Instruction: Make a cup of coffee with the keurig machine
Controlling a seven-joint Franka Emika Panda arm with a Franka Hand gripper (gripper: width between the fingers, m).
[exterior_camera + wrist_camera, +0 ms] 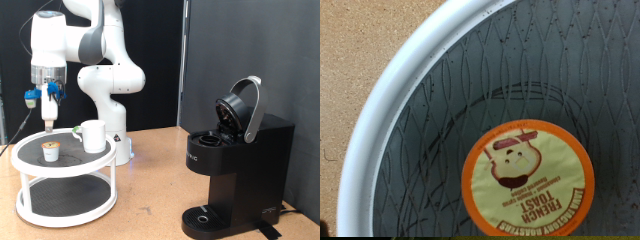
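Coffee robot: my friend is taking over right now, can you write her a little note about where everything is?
Gripper: hangs above the coffee pod on the white two-tier stand; nothing shows between its fingers.
Wrist view: looks down on the pod, labelled French Toast.
Cup: on the stand's top shelf, beside the pod.
Keurig machine: exterior view's right, lid up.
Done: lid open.
Left: pod and cup not yet at the machine.
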